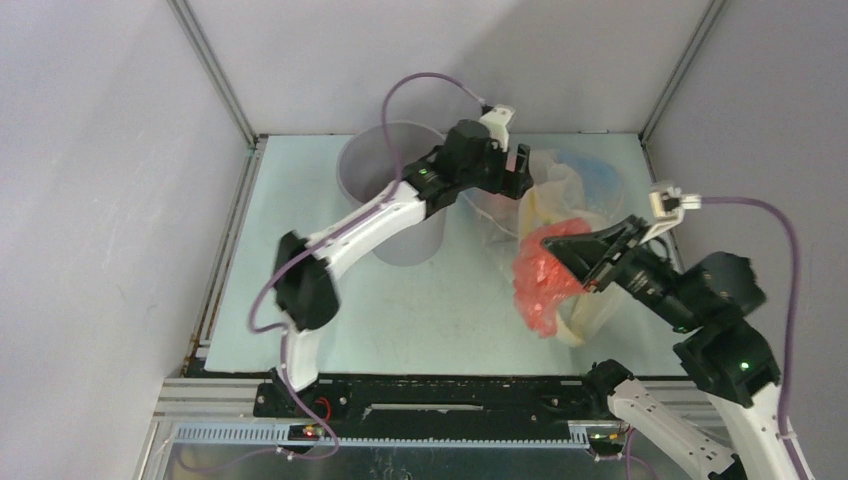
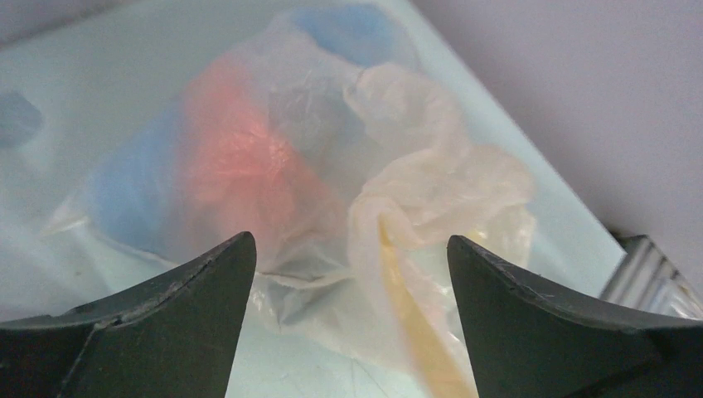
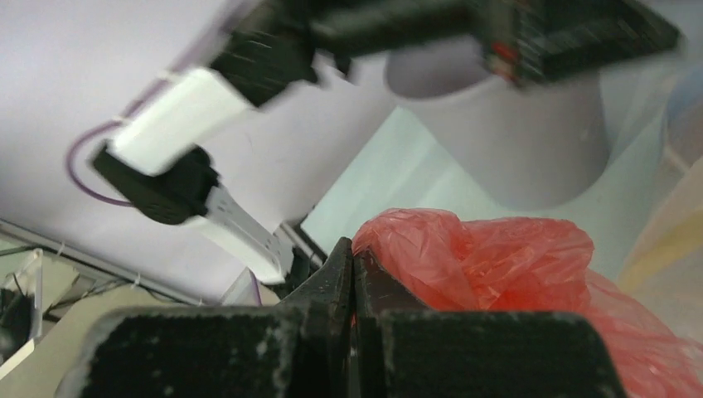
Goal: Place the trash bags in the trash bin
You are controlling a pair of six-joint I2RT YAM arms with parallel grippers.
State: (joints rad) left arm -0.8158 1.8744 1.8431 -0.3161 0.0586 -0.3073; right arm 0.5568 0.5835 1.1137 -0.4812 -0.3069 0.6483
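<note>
The light-grey trash bin (image 1: pixel 392 190) stands upright at the back left of the mat; it also shows in the right wrist view (image 3: pixel 514 141). A heap of pale yellow (image 1: pixel 585 205) and light blue (image 1: pixel 603 170) bags lies at the back right. My left gripper (image 1: pixel 525 185) is open just above this heap. In the left wrist view the open gripper (image 2: pixel 348 249) faces a pale yellow bag (image 2: pixel 439 199) and a translucent bag tinted red and blue (image 2: pixel 240 166). My right gripper (image 1: pixel 557 250) is shut on the red-pink bag (image 1: pixel 543 280), which hangs from it (image 3: pixel 497 265).
Grey walls with metal corner posts (image 1: pixel 215 75) close in the mat (image 1: pixel 420 310) on three sides. A black rail (image 1: pixel 430 395) runs along the near edge. My left arm (image 1: pixel 370 215) crosses in front of the bin. Purple cables (image 1: pixel 790 260) loop off both wrists.
</note>
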